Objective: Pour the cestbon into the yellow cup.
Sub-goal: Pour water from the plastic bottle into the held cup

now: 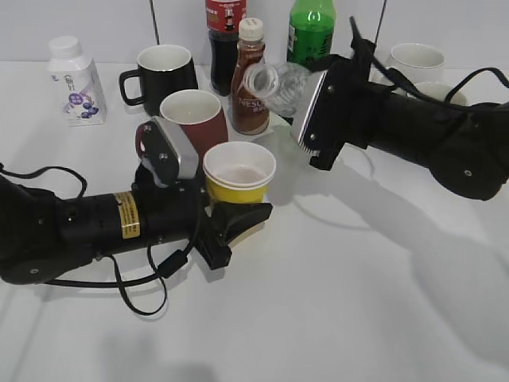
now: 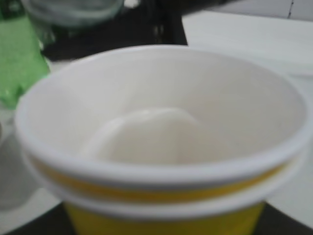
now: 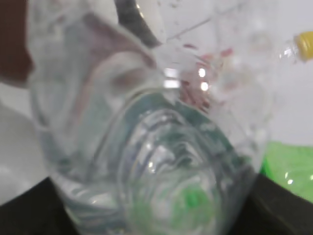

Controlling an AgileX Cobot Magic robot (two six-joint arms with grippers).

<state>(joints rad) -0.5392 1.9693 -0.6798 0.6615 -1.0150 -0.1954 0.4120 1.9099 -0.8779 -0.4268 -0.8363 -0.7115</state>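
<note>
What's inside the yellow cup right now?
The yellow cup shows a white interior with nothing in it. The left pincer holds it.

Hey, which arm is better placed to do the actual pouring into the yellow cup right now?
The right arm. Its gripper already holds the cestbon tipped sideways, mouth toward the yellow cup. The left gripper is busy steadying that cup.

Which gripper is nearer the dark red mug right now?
Left. The left gripper holds the yellow cup just in front of the dark red mug; the right gripper holds the cestbon farther right.
</note>
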